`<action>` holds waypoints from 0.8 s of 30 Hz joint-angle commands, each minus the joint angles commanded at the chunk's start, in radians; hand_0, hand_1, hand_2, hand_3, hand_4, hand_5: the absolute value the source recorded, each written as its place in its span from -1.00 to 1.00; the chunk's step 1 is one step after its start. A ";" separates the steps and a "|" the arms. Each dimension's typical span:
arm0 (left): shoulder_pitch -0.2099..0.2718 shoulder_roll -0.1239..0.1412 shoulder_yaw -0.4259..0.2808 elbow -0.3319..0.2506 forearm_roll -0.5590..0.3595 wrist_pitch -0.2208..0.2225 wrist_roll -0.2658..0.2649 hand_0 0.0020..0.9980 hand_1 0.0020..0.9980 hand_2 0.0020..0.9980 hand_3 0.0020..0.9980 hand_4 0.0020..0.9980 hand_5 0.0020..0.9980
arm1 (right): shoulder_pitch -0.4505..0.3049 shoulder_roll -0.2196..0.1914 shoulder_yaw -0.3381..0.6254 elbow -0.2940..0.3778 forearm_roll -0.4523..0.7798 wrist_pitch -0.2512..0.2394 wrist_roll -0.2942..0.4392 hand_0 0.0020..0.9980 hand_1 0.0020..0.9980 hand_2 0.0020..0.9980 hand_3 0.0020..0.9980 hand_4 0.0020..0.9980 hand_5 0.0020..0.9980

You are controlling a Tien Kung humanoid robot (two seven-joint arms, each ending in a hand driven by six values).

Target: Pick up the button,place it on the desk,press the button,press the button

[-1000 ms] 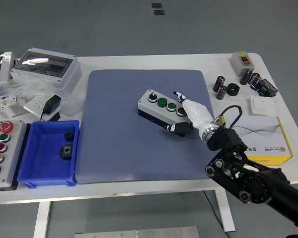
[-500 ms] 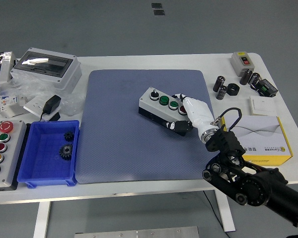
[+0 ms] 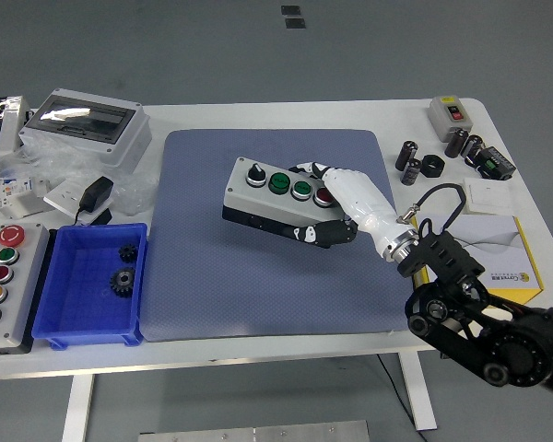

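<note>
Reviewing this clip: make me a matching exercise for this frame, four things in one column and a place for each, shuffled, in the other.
Things:
1. button box
2. gears
3. yellow box
4. black adapter

Places:
A. inside the blue bin
B. gripped by the right hand over the mat
C. on the table's right side
D. beside the clear bags at the table's left

Pairs: 1-B, 2-A, 3-C, 4-D
</note>
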State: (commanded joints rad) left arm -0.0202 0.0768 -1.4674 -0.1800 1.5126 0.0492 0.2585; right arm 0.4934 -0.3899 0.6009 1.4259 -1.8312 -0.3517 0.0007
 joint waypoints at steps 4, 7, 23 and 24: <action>-0.002 0.000 -0.004 0.000 0.006 -0.001 0.001 0.24 0.24 0.10 0.20 0.34 -0.65 | 0.023 -0.003 -0.071 -0.004 -0.070 0.005 0.030 -0.83 -0.50 -0.23 -0.14 -0.75 -1.00; -0.003 -0.001 -0.005 0.000 0.008 -0.001 0.002 0.24 0.24 0.10 0.20 0.34 -0.65 | 0.034 0.023 -0.104 -0.062 -0.113 -0.001 0.047 -0.78 -0.47 -0.24 -0.14 -0.70 -1.00; -0.002 0.000 -0.008 0.000 0.010 -0.003 0.006 0.24 0.24 0.10 0.20 0.34 -0.65 | 0.028 0.062 -0.094 -0.201 -0.074 0.049 0.043 0.40 0.24 0.12 0.16 -0.43 -1.00; -0.003 0.000 -0.009 0.000 0.011 -0.004 0.005 0.24 0.24 0.10 0.20 0.34 -0.65 | 0.028 0.062 -0.092 -0.200 -0.070 0.053 0.044 0.40 0.24 0.12 0.16 -0.43 -1.00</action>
State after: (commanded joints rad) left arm -0.0229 0.0770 -1.4762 -0.1800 1.5239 0.0457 0.2640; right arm 0.5216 -0.3284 0.5093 1.2258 -1.9014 -0.2983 0.0445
